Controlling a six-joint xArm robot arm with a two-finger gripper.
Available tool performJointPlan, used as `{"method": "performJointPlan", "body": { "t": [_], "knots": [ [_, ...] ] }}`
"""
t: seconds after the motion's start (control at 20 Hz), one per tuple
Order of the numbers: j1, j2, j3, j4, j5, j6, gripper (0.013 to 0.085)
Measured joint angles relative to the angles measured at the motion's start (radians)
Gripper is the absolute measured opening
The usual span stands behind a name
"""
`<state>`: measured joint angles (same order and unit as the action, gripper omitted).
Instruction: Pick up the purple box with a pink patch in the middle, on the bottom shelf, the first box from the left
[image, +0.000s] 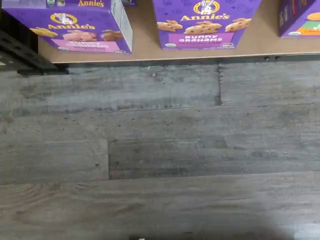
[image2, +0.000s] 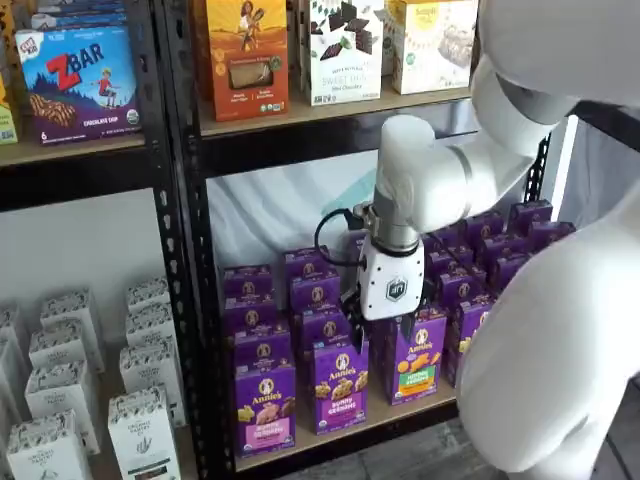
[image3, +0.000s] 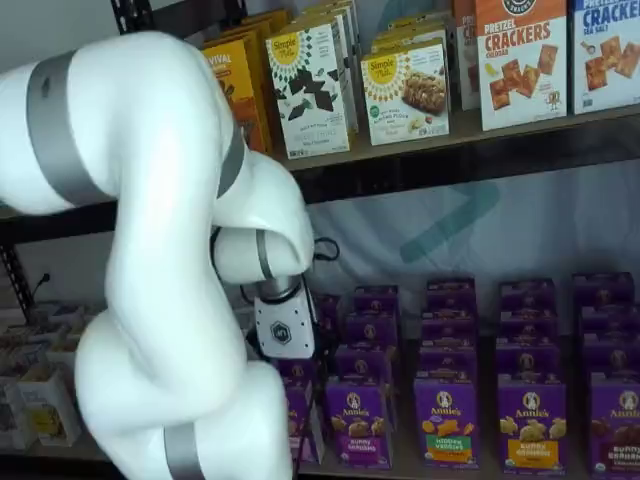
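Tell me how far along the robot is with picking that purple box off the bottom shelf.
Done: the arm has reached the bottom shelf and the gripper hangs in front of the Annie's rows. In hand: nothing; the purple box with its pink patch stands untouched at the front. Left: line up, close on it, lift out. The fingers are open.

- The purple box (image: 75, 27) has a pink patch (image: 87, 46) and tan and pink bunny snacks
- The next box (image: 204, 22) is purple too
- The bottom shelf (image: 145, 47) is light tan
- The floor (image: 160, 150) is grey wood planks
- The gripper (image2: 385, 322) has a white body
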<state>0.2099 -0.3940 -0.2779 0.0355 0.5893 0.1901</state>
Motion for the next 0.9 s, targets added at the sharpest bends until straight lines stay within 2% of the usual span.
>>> {"method": "performJointPlan", "body": {
  "t": [0.3,0.75,0.85,0.9],
  "knots": [
    [0.012,0.148,-0.038,0.017,-0.08,-0.006,0.085],
    [0.022,0.321,-0.073,0.077,-0.231,-0.057,0.085],
    [0.029,0.359,-0.086,0.103,-0.265,-0.078,0.085],
    [0.03,0.382,-0.101,0.099,-0.268,-0.072,0.085]
  ]
}}
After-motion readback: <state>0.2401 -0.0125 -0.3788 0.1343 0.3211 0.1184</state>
